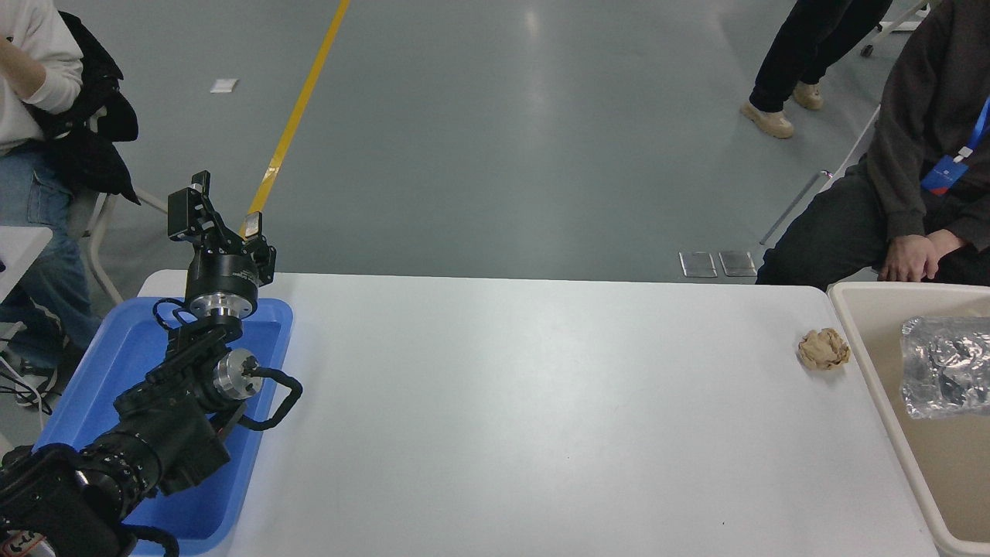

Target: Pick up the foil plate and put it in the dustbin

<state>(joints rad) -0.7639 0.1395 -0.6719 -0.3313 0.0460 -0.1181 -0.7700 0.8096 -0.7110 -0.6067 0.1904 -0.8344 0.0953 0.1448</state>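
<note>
The foil plate (943,367), crinkled shiny silver and slightly blurred, is held over the dustbin (874,287), the large beige bin at the table's right end, near its far side. My right gripper is holding it. My left arm is parked at the lower left over the blue tray, and its gripper (219,220) points away from me, open and empty. My right arm and gripper are out of view.
A small crumpled brown paper ball (824,348) lies on the white table (526,402) just left of the bin. A shallow blue tray (116,356) sits under my left arm. A person sits behind the bin with a hand (916,255) on a knee. Another person sits at the far left.
</note>
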